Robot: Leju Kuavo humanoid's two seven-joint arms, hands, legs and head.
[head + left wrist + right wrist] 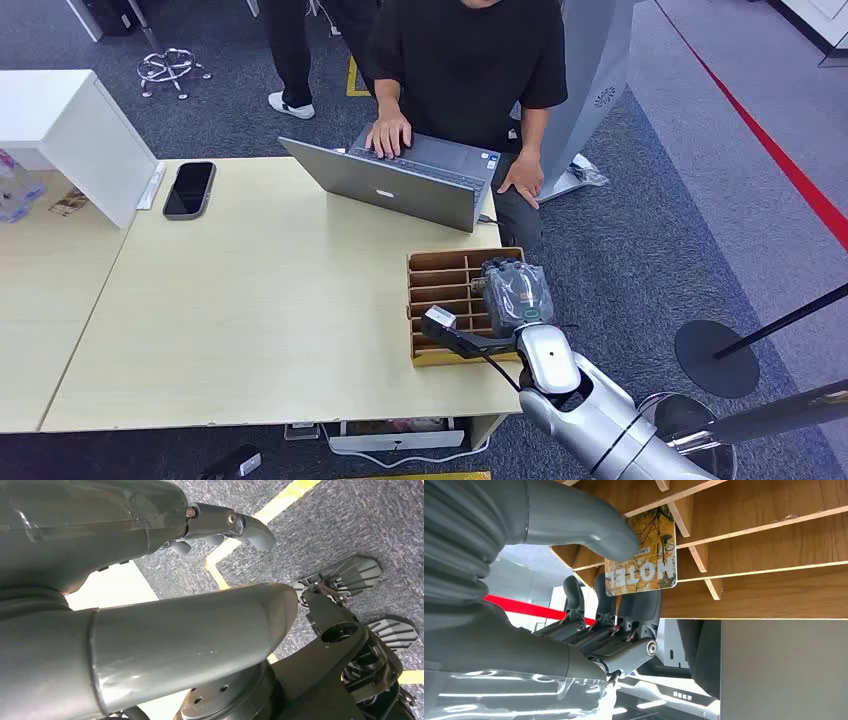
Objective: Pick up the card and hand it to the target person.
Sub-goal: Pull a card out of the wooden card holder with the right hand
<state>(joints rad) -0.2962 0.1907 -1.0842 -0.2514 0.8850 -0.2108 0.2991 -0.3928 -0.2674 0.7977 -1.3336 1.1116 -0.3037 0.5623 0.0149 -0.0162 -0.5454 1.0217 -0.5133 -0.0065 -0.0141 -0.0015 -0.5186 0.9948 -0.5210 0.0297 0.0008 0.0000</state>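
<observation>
- Nearest the camera, at the lower right of the head view, the silver right arm rises from below and bends toward the table edge, a black wrist camera mount (446, 328) jutting out to its side.
- At the arm's end, the right hand (515, 292) hangs over the near right corner of the table, its back upward, above the wooden card holder (440, 295).
- From the right wrist view, the right hand (624, 570) has the hotel card (641, 555) pinched: the thick grey thumb (589, 527) presses on the printed face, and the dark fingers (636, 607) sit behind the card's lower edge.
- That card, with an autumn-tree print and the word HOTEL, sits in a slot of the holder, between its thin wooden dividers.
- Hanging beside the body, the left hand (220, 525) has its fingers loosely curled with nothing in them, above grey carpet with yellow floor tape (260, 517).
- Under the holder, the pale wooden table (260, 300) spreads away; a black phone (189, 189) lies at its far left, beside a white box (70, 140).
- At the far edge, a grey laptop (400, 180) stands open, and a person in a black shirt (470, 60) has one hand on its keyboard.
- Beyond the table, grey carpet carries a red line (770, 150), and a black stanchion base (716, 358) stands to the right.
</observation>
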